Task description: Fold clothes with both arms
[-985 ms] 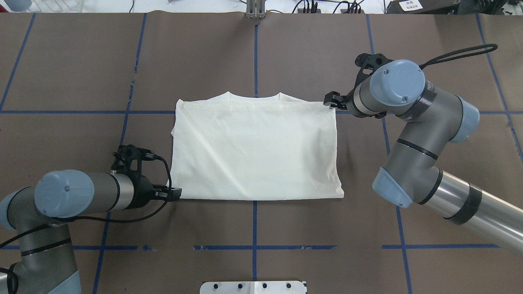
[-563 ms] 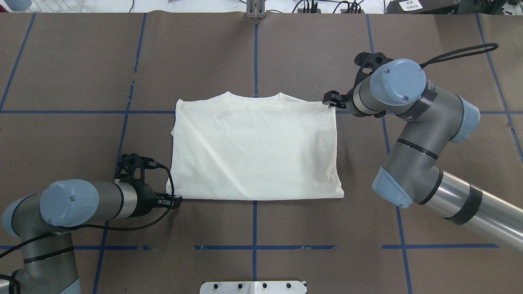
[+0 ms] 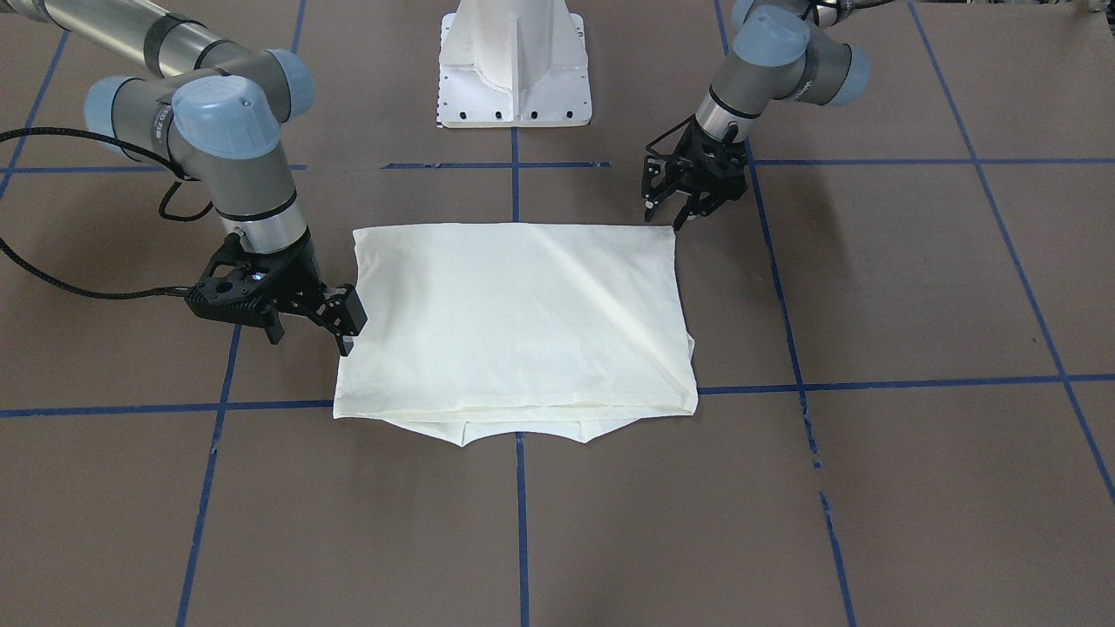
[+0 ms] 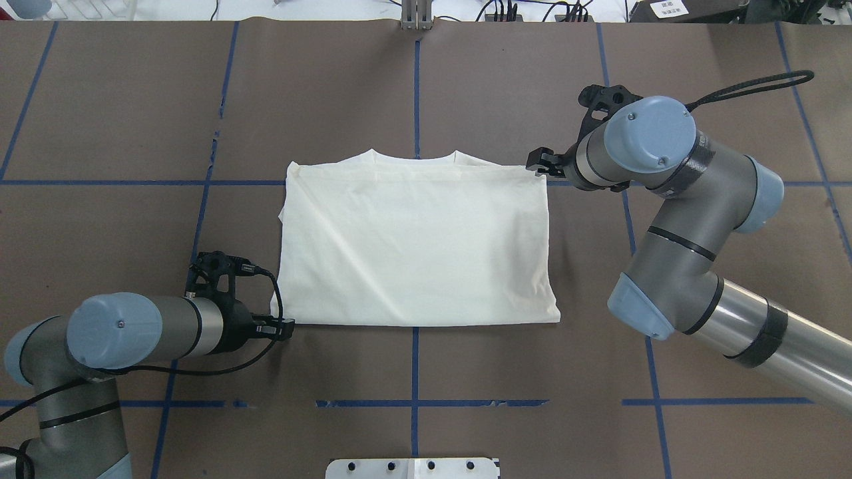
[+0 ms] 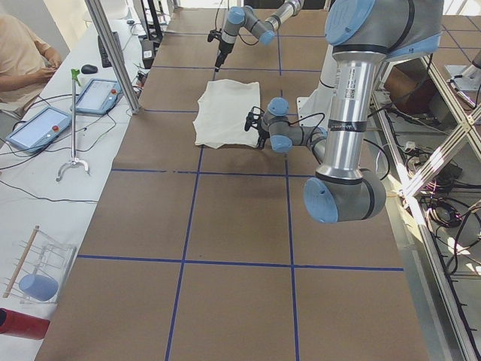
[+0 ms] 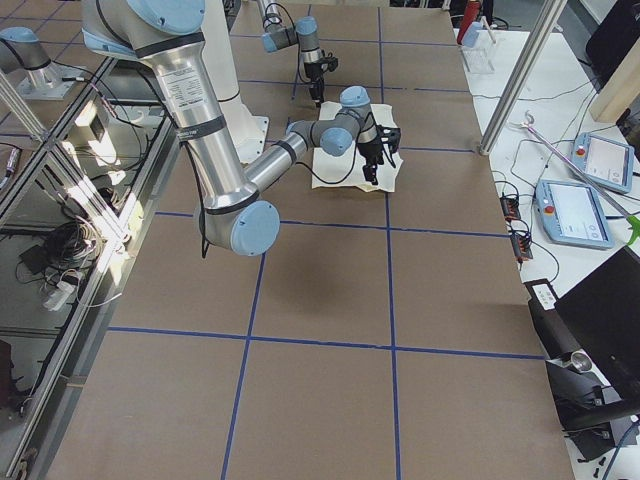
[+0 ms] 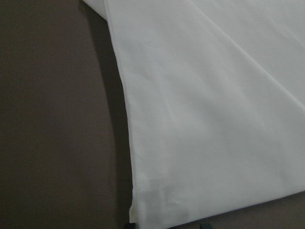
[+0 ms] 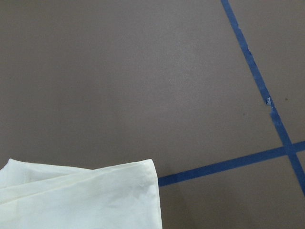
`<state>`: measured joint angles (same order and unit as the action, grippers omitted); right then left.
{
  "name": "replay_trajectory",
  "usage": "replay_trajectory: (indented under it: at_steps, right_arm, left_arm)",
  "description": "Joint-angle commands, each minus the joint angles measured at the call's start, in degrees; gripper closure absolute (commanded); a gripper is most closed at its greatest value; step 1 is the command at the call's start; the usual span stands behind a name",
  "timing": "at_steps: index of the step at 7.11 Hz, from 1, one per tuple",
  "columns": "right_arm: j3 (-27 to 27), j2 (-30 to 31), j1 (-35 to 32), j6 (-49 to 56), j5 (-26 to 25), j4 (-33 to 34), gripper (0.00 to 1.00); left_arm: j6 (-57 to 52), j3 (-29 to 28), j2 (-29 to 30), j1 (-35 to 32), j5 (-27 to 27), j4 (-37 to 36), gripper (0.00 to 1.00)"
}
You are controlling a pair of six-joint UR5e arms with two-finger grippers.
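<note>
Both grippers gape empty: left gripper (image 4: 287, 327) by the shirt's (image 4: 416, 246) near corner, right gripper (image 4: 538, 165) by its far one. Folded at the middle of the desk (image 4: 133, 100), it runs crosswise, neckline pointing away from the robot.

This is a robotics lab. The left arm (image 4: 126, 329) and right arm (image 4: 672, 199), with a white pedestal (image 3: 516, 61) between them, reach over a brown-covered table (image 4: 319, 86) gridded with blue tape (image 4: 414, 366). Aluminium posts (image 5: 113, 53) stand at its far edge. Beyond them a person (image 5: 22, 53) sits at a white bench (image 5: 45, 173) holding touchscreen pendants (image 6: 577, 212). Cables (image 6: 60, 250) tangle under the frame.
</note>
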<state>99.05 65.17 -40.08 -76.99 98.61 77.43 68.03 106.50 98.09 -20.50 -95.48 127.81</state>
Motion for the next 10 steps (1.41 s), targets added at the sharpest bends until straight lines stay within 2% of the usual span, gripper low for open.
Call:
replay_trajectory:
  at_steps: [1,8,9,10]
  right_arm:
    - [0.0,0.05,0.0,0.0,0.0,0.0,0.0]
    - [-0.17,0.13,0.0,0.0,0.0,0.0,0.0]
    - [-0.17,0.13,0.0,0.09,0.0,0.0,0.0]
    - [-0.17,0.05,0.0,0.0,0.0,0.0,0.0]
  left_arm:
    - [0.0,-0.24,0.09,-0.33,0.03,-0.11,0.47]
    - [0.08,-1.46,1.13,-1.12,0.03,-0.28,0.5]
    - [0.26,-1.73,1.23,-0.95,0.03,-0.2,0.52]
    - [0.43,-1.65,1.32,-0.95,0.03,-0.2,0.66]
